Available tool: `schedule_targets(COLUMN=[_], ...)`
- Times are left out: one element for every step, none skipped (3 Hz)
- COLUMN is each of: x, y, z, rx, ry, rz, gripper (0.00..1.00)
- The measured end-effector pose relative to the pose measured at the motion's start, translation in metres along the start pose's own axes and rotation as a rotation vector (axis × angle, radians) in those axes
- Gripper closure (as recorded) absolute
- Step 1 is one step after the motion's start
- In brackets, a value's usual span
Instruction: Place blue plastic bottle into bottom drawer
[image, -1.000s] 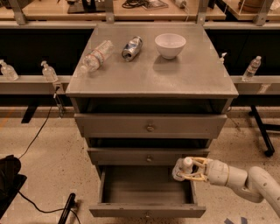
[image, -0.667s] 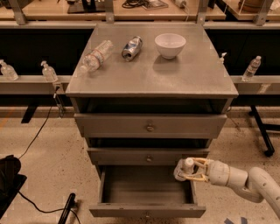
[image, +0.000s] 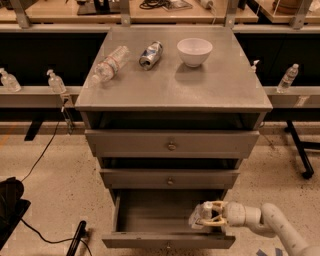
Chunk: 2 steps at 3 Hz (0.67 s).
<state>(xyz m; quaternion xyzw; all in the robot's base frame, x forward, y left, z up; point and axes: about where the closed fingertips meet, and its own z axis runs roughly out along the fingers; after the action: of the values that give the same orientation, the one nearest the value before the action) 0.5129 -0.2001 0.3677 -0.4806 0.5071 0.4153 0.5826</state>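
Observation:
The bottom drawer (image: 150, 215) of the grey cabinet stands pulled open, its deep grey inside showing. My gripper (image: 209, 216) reaches in from the lower right and is shut on the blue plastic bottle (image: 200, 216), a small clear bottle with a pale label. It holds the bottle over the right part of the drawer's inside, just behind the front panel. Whether the bottle touches the drawer floor I cannot tell.
On the cabinet top (image: 220, 90) lie a slimmer clear bottle (image: 109, 65), a dented silver-blue can (image: 150, 54) and a white bowl (image: 194, 51). The two upper drawers (image: 171, 145) are shut. Small bottles stand on side ledges. A black cable and bag lie at lower left.
My gripper with the bottle has moved clearly lower and a little to the left, over the open bottom drawer. Nothing else has moved.

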Motion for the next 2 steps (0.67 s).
schedule_targets(x=[0.037,0.041], y=[0.004,-0.034], z=[-0.006,-0.026], rx=[-0.025,0.052], ry=[-0.056,-0.036], rz=[0.015,-0.107], gripper=[1.0,1.0])
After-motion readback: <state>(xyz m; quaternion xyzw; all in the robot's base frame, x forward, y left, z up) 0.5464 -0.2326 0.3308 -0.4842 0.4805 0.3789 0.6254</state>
